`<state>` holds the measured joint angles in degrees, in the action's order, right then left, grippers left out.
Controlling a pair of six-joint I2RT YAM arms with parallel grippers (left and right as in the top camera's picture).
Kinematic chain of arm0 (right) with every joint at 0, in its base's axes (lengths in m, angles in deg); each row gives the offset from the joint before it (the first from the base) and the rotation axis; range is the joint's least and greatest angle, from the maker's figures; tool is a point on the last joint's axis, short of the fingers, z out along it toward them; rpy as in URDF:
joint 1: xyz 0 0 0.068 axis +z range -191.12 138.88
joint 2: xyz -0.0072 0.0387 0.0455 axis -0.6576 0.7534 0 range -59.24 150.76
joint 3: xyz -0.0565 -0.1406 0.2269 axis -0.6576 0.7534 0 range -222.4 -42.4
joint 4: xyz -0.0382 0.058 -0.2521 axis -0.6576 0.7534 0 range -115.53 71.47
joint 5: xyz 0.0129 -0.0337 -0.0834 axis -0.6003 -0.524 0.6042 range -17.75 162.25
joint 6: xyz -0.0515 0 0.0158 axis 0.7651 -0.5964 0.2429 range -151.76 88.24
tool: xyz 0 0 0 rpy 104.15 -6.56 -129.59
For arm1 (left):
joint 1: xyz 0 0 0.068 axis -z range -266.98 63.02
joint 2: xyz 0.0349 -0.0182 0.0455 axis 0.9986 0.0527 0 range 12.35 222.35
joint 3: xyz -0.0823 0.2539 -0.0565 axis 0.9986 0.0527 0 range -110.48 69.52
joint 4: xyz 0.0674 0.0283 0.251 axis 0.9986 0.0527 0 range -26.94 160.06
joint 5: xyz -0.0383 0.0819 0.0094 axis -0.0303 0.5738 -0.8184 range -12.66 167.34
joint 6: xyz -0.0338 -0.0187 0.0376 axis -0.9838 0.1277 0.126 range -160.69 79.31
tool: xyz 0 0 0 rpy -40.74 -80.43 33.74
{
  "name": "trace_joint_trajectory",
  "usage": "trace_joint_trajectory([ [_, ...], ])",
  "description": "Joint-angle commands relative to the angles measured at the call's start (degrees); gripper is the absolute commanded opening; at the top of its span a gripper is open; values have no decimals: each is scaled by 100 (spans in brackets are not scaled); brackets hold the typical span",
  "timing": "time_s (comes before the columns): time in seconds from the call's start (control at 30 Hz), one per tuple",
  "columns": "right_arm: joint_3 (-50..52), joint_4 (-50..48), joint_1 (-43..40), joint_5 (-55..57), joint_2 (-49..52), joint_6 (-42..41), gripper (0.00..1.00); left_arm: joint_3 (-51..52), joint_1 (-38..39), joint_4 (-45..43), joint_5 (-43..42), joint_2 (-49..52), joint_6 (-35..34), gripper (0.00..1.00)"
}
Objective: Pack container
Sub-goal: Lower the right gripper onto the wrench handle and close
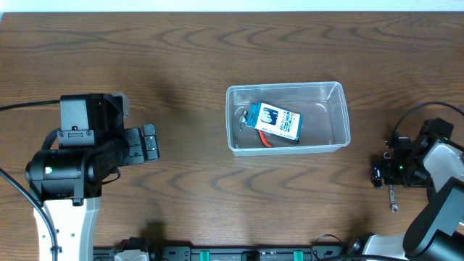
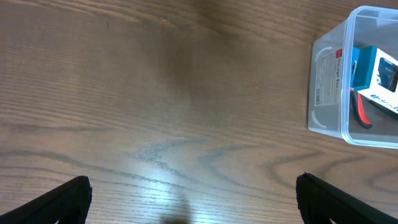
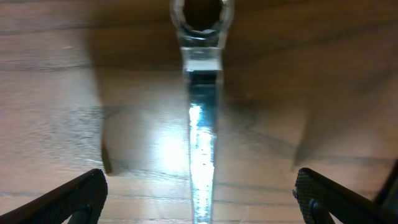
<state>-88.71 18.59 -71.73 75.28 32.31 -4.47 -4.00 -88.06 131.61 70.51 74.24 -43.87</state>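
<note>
Dark brown wood-grain surface, lamp glare reflected on it. Past far edge, pale strip seen. Near centre, container set upright, blue box laid inside. Well apart from it, left tool released, fingers spread over bare wood. At right, right tool released, spread astride metal wrench laid flat.

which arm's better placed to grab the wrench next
Right. The right claw, open, sits over the wrench with a finger each side; the left claw is far off beyond the container.
</note>
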Motion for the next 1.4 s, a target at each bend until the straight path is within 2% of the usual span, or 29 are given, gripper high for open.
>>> trace_joint_trajectory([
  [0.0,42,-28,-87,15,24,-66,99,-76,-28,-2,90,-15,-50,98],
  [1.37,118,-127,-186,-201,72,48,99,-76,-28,-2,90,-15,-50,98],
])
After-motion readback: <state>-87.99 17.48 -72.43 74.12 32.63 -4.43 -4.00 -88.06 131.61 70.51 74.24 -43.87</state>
